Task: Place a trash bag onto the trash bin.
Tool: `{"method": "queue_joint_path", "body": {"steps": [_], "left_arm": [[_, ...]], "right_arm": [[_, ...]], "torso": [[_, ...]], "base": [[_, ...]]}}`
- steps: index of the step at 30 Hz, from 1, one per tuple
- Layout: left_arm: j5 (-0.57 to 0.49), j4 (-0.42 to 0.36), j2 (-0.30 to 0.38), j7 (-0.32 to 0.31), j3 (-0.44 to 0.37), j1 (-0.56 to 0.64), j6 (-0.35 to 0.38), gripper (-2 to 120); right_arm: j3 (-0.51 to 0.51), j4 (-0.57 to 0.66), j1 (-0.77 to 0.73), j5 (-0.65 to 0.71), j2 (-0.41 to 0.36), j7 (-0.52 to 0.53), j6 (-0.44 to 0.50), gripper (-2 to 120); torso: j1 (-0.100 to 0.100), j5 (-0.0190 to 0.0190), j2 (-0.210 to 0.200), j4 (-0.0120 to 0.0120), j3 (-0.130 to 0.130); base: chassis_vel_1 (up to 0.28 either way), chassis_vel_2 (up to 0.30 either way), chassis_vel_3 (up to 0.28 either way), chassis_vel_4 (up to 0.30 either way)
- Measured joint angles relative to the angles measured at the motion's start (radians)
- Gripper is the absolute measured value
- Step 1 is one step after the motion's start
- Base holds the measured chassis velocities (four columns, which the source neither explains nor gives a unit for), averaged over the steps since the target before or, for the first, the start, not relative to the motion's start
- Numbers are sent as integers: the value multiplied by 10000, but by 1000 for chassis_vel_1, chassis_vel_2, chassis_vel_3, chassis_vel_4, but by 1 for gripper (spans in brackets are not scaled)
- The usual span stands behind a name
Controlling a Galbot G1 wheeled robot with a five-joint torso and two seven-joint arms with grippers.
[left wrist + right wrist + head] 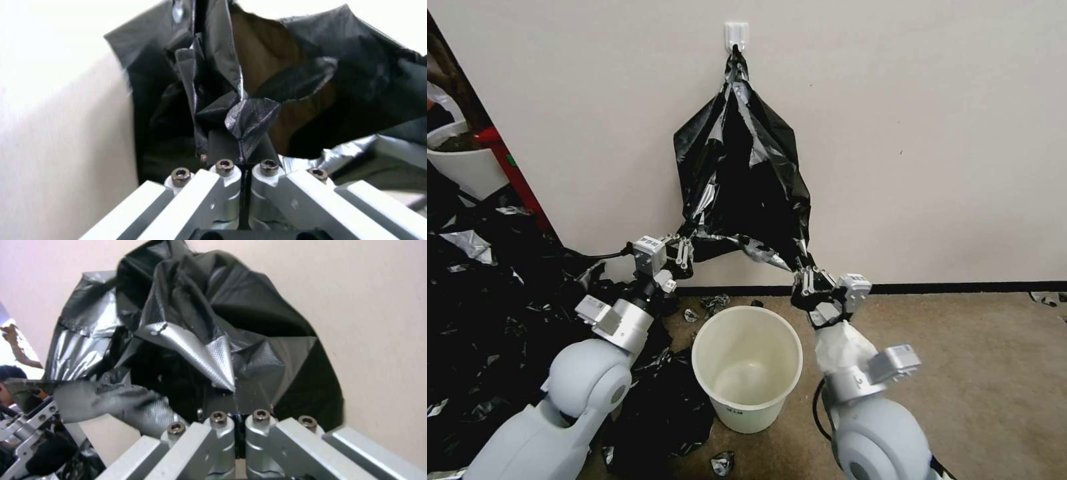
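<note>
Both grippers raised near the wall: left gripper (682, 251) (242, 146) with jaws clamped on 1 lower corner of trash bag (740, 173) (249, 113) (200, 340); right gripper (808, 280) (236, 396) clamped on the other; bag hanging from white wall hook (736, 33); trash bin (747, 363) upright on floor below, between arms.

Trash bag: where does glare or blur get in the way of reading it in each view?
Head view: the trash bag, hung from a wall hook, is unevenly lit with silvery glare along its lower folds above the trash bin. Left wrist view: sharp film at the left gripper, soft farther off. Right wrist view: bright sheen by the right gripper, smeared at one edge.
</note>
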Motion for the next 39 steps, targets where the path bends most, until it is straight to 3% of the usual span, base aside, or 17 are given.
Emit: {"method": "queue_joint_path", "body": {"steps": [11, 23, 30, 39], "left_arm": [[405, -25, -368, -138, 266, 730, 190, 0], [-257, -711, -230, -216, 84, 791, 492, 0], [-279, -1051, -391, -541, 192, 680, 1212, 0], [-1223, -1977, -320, -1005, -355, 615, 2074, 0]], "right_arm": [[-8, -142, -813, -374, -108, 195, 226, 0], [82, 488, -790, 160, -470, 54, 173, 0], [178, 998, -722, 443, -722, 418, -260, 0], [490, 1545, -272, 998, -955, 442, -690, 0]], "torso": [[0, -2, 0, 0, 1], [1, -1, 0, -1, 1], [1, -2, 0, 0, 2], [1, -1, 0, 0, 2]], "base": [[0, 0, 0, 0], [0, 0, 0, 0], [0, 0, 0, 0], [0, 0, 0, 0]]}}
